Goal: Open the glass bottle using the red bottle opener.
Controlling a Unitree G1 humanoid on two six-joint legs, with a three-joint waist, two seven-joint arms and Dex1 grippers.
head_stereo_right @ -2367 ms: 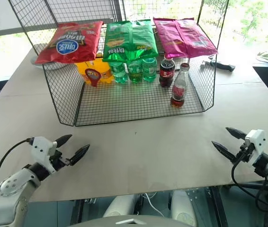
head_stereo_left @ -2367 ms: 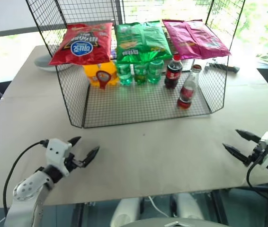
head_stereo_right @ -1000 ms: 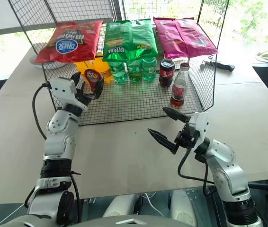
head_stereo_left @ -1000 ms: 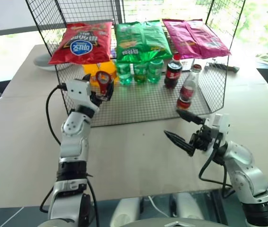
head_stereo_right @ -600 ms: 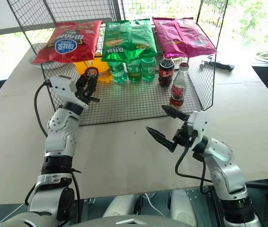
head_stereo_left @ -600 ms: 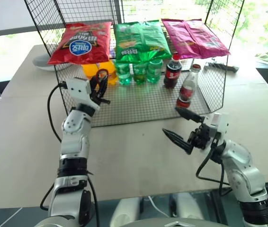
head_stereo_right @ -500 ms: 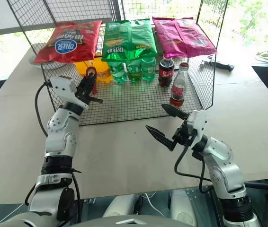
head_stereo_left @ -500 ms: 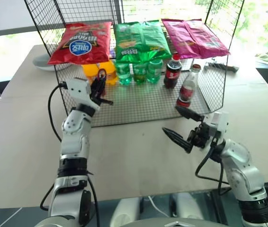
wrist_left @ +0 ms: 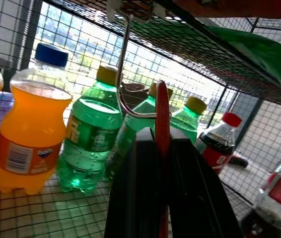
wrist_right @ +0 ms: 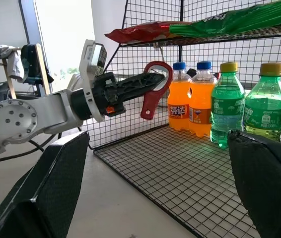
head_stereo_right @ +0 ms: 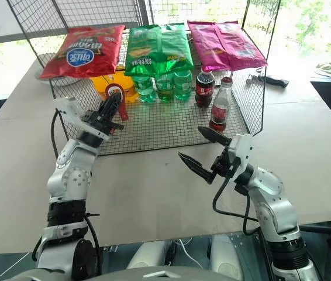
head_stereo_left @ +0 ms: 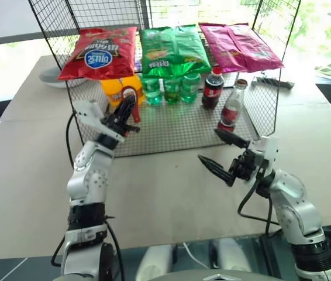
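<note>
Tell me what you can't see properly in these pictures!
- The red bottle opener: the left wrist view shows it edge-on, its handle sunk between the left gripper's black fingers.
- The glass bottle: cut by the left wrist view's edge; cap hidden there.
- Whether the opener has left its metal hook: unclear.
- Right gripper: open, finger bases outside its wrist view.

Your left arm is raised with the forearm angled up and forward, and the left gripper (head_stereo_left: 129,106) has its two black fingers clamped together on the red bottle opener (wrist_right: 153,89), pinching it edge-on between the pads in the left wrist view. Your right arm is bent at the elbow, the forearm reaching inward and forward. The right gripper (head_stereo_left: 223,153) has its fingers spread wide, apparently holding nothing.
</note>
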